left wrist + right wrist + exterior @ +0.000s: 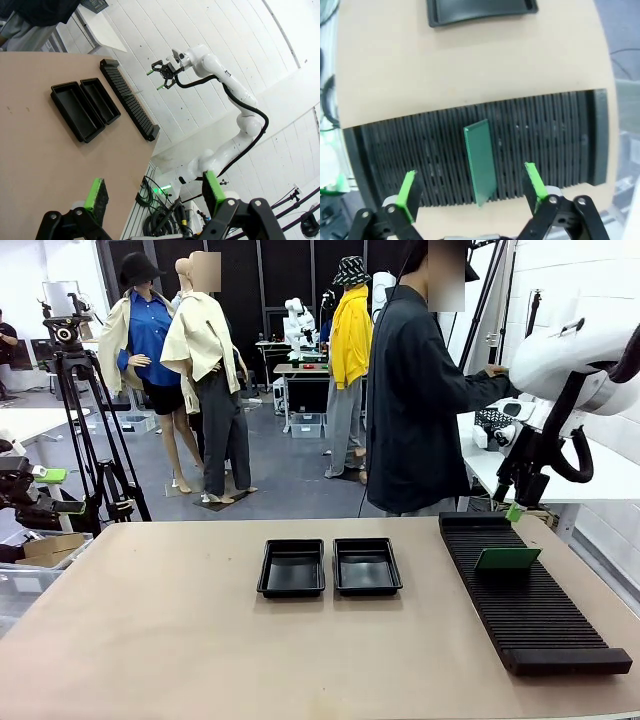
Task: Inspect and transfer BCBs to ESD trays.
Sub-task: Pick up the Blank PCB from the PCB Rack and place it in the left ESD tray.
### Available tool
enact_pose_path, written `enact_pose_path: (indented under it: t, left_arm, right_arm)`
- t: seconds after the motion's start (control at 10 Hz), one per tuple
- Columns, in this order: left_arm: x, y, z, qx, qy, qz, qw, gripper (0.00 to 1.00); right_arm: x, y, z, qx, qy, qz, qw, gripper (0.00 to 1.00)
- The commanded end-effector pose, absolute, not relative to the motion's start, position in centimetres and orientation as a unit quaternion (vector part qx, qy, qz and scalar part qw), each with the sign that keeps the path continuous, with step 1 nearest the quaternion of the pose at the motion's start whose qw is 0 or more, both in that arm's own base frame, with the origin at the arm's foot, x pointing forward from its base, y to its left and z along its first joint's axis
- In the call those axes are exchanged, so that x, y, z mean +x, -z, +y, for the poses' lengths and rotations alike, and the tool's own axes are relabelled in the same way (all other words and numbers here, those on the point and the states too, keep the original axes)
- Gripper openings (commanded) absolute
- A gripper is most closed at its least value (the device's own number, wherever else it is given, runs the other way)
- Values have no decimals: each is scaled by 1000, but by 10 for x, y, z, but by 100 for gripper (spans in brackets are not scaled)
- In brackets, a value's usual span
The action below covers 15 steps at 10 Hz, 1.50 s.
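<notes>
On the rack [540, 620], thin green BCB [507, 559]

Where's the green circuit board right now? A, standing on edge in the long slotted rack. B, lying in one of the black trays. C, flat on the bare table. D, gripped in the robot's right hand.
A: the green board stands on edge in a slot of the ribbed rack, while the open right hand hangs above it without touching.

White right arm [220, 70] has black gripper [155, 79] (green pads [150, 71]).
</notes>
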<state>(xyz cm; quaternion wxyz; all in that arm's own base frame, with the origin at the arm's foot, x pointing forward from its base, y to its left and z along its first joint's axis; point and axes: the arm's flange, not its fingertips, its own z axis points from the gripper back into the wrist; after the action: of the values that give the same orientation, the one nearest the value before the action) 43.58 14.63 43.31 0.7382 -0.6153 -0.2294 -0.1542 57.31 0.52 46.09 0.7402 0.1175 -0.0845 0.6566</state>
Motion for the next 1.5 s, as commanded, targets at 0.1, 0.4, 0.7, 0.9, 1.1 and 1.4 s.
enact_pose_path:
  t: [0.1,0.4,0.7,0.9,1.1,1.4]
  left_arm:
    - [435,-435,147,-617,151,-229,738,100]
    - [435,-435,147,-617,151,-229,738,100]
    - [435,-435,147,-617,151,-229,738,100]
    - [435,-435,147,-617,151,-229,738,100]
    - [435,-435,147,-617,151,-229,738,100]
    - [435,-435,147,-617,151,-229,738,100]
  right_arm:
    - [600,-448,3,77,-648,-56,756,100]
    - [607,-436,-2,55,-648,-34,759,100]
    - [602,-422,-5,52,-649,-25,759,100]
    - [598,-410,-10,53,-649,-29,759,100]
    - [592,-400,-12,58,-650,-24,757,100]
    - [587,-381,-15,66,-651,-24,756,100]
